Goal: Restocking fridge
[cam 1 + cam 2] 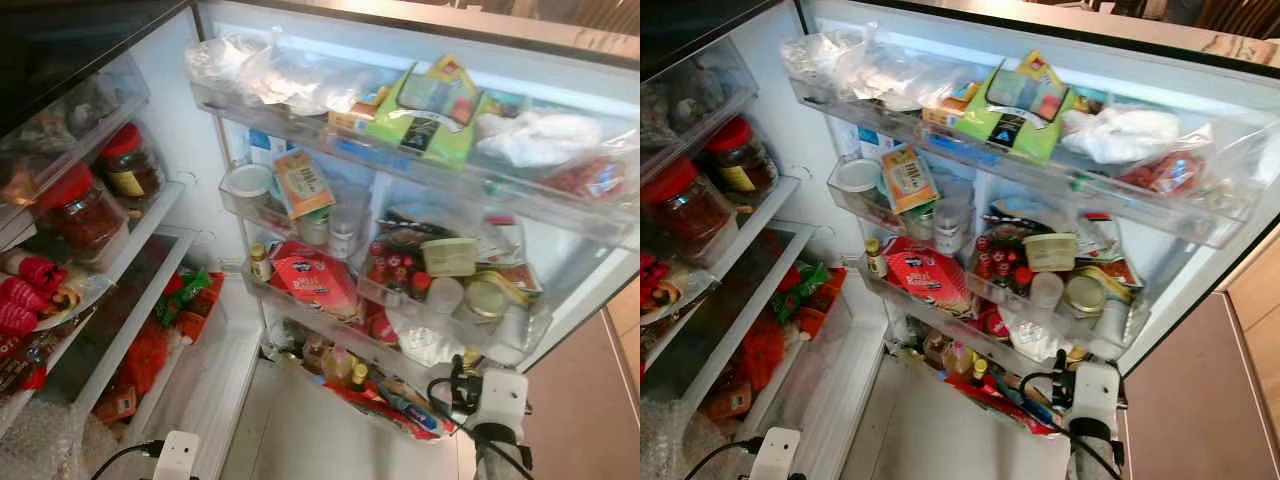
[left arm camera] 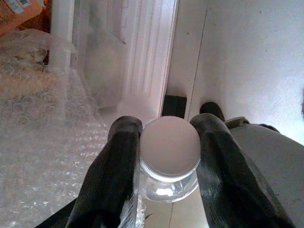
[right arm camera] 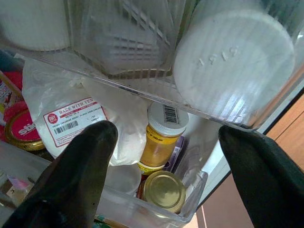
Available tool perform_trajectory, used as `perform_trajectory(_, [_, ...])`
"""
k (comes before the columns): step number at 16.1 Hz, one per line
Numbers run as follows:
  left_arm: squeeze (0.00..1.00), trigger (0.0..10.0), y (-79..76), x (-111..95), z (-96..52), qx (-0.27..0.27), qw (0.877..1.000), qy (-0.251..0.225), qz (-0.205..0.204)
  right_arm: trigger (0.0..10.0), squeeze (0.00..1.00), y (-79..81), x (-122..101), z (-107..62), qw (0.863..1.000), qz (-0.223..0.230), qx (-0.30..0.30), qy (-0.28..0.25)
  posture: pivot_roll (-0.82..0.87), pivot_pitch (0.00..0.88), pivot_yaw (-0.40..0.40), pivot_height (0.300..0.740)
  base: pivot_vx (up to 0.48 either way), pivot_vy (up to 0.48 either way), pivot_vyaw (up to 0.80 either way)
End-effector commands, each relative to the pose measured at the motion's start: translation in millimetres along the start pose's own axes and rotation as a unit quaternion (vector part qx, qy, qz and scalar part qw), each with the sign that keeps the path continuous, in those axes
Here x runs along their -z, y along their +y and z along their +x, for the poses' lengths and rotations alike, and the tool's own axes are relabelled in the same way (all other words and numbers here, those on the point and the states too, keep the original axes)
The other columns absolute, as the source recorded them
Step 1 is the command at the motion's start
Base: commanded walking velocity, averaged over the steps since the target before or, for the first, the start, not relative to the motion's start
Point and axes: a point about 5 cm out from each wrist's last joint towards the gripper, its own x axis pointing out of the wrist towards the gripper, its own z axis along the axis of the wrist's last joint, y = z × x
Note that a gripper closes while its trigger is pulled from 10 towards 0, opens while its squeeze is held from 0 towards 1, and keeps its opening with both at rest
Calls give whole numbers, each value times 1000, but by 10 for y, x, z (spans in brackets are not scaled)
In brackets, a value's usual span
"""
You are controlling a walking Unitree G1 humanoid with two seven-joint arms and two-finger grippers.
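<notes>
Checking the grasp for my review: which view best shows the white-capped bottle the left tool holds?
Left wrist view: the white-capped bottle sits clamped between the left tool's black fingers. The eye views give no look at it.

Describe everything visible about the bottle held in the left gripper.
The bottle looks like clear glass or plastic, closed with a round white screw cap whose rim is ribbed. It is seen cap-first in the left wrist view, so its body is mostly hidden; only the shiny transparent shoulder shows below the cap. The left gripper clamps it just under the cap, one black finger on each side. Bubble wrap lies beside it, near the white fridge frame. Its contents and label cannot be made out.
</notes>
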Motion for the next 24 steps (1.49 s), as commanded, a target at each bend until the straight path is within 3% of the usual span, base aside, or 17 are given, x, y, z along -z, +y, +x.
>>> perform_trajectory(1, [0,10000,24,39,-7,0,1000,6,14,10000,0,-42,-151,68,999,4,12,-39,-131,31,26,740,0,0,0])
perform_trajectory(8, [0,10000,23,40,-6,-1,1000,7,11,10000,0,-150,-232,159,999,-4,24,-38,-126,38,22,740,0,0,0])
perform_trajectory(16, [0,10000,22,23,-3,-1,1000,5,10,10000,0,-515,-346,439,997,7,71,-3,-127,35,23,740,0,0,0])
perform_trajectory(20, [0,10000,25,24,-3,-1,1000,5,11,10000,0,-548,-288,460,997,16,75,23,-124,37,25,740,0,0,0])
perform_trajectory(24, [0,10000,29,26,-4,-1,1000,6,13,10000,0,-472,-230,426,997,18,64,30,-125,39,28,740,0,0,0])
